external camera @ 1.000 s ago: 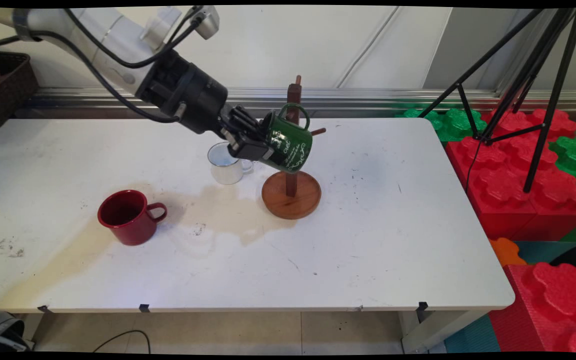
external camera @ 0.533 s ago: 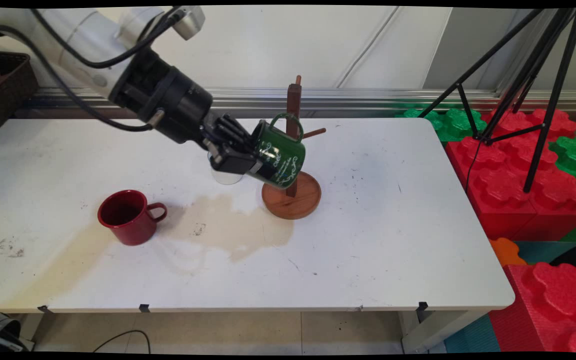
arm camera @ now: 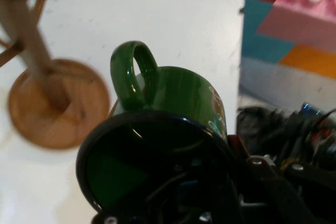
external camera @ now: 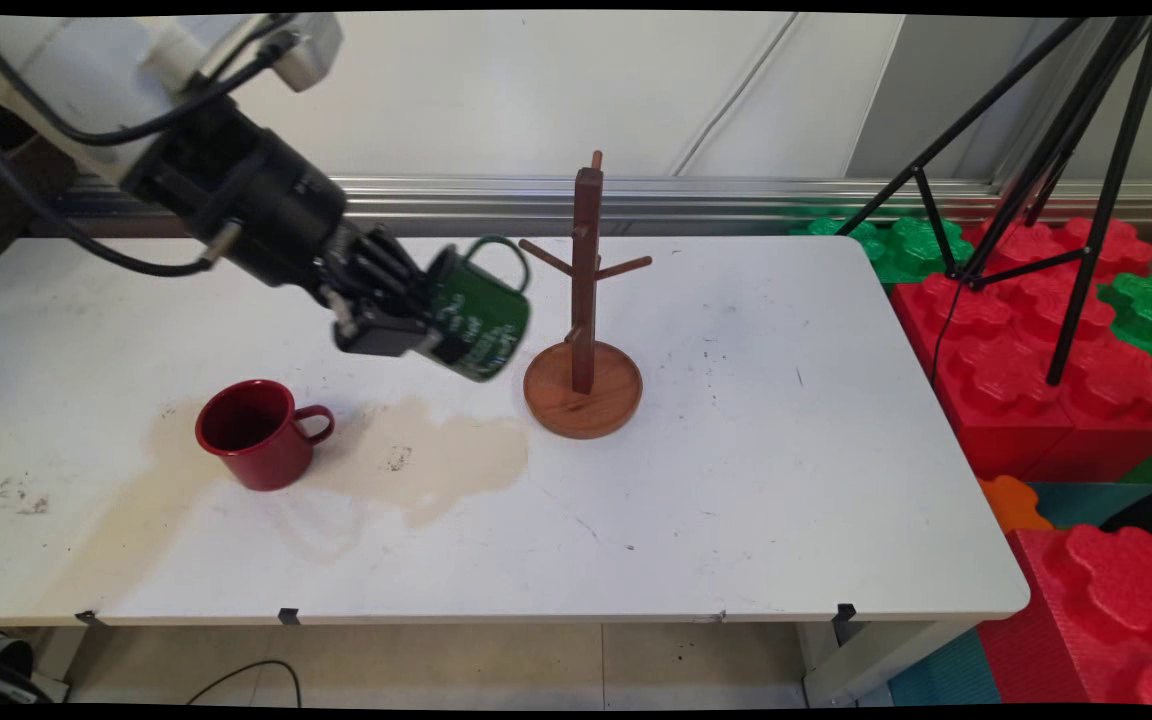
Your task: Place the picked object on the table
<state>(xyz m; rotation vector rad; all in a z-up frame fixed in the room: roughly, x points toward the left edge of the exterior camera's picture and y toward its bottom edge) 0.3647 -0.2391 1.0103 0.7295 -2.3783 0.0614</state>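
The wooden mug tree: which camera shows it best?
The main view. There the mug tree stands whole: round base, post and pegs, upright on the table, with the green mug held in the gripper to its left. The hand view shows only its base, part of the post and some pegs, blurred, behind the mug.

end effector (external camera: 414, 325) carried the green mug (external camera: 476, 310) leftward, off the wooden mug tree (external camera: 583, 300), handle clear of its pegs
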